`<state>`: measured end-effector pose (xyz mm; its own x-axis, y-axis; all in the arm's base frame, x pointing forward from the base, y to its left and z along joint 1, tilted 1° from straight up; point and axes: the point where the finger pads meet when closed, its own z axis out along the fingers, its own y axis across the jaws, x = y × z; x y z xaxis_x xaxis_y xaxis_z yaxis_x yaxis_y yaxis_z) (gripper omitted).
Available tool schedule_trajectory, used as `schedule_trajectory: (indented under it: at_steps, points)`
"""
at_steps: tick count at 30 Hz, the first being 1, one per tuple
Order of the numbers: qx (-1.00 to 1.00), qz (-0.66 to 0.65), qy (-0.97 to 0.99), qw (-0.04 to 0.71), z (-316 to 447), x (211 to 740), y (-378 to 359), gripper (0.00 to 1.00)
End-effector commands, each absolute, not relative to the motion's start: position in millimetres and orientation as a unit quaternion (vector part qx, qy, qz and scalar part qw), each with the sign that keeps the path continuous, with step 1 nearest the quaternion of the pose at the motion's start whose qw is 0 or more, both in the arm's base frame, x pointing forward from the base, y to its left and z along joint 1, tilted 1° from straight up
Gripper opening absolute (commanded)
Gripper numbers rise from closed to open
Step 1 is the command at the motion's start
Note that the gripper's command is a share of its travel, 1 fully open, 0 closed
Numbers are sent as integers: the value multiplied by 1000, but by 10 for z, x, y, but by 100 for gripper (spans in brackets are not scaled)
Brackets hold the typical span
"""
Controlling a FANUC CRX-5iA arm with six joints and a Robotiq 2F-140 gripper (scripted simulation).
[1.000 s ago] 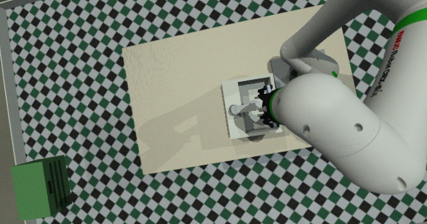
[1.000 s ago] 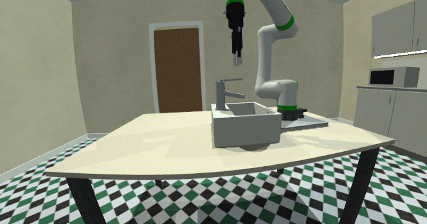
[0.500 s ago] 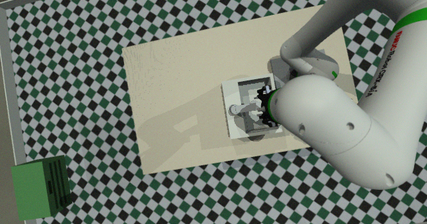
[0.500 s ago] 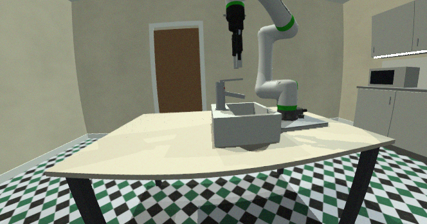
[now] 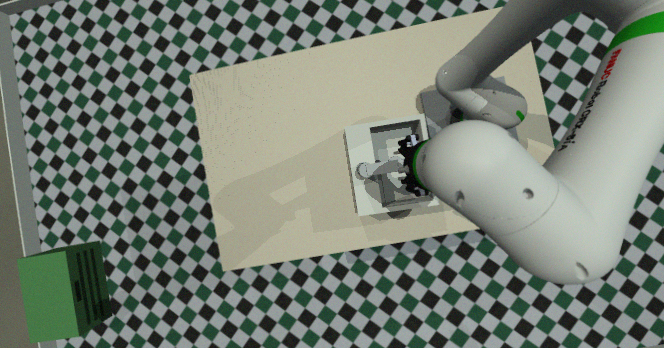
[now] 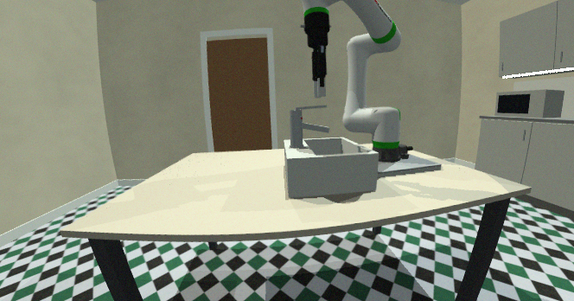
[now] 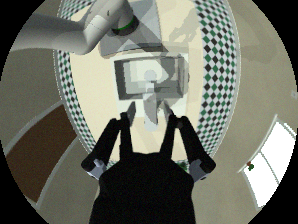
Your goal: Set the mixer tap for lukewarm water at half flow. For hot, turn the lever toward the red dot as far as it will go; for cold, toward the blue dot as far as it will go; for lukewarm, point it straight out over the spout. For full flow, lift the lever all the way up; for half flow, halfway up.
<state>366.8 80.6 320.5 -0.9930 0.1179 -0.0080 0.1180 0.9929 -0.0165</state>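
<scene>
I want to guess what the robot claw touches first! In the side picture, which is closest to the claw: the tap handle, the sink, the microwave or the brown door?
1. Tap lever, just below the gripper.
2. Sink, lower down on the table.
3. Door and microwave: both far off, door behind-left, microwave right; too close to call.

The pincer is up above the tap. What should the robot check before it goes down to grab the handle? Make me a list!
1. Pincer holds nothing, fingers partly apart: ok.
2. Pincer above the lever, clear gap between them: ok.
3. Pincer points straight down: ok.
4. Lever lies low and about level, so it has not been lifted halfway: not ok.
5. Lever points the same way as the spout, over the sink: ok.
6. Red and blue dots in sight: cannot tell.
</scene>
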Motion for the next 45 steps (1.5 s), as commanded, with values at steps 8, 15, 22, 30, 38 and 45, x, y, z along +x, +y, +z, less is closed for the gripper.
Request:
schedule_trajectory:
  at_steps: [8, 15, 22, 30, 38, 45]
  points:
    - [59, -8, 998, 4, 3082, 3669, 806, 43]
    - [59, -8, 998, 4, 3052, 3668, 806, 43]
    - [59, -8, 998, 4, 3041, 3668, 806, 43]
    - [59, -8, 998, 4, 3041, 3668, 806, 43]
    - [59, -8, 998, 4, 3041, 3668, 806, 43]
    - [59, -8, 998, 4, 3041, 3668, 806, 43]
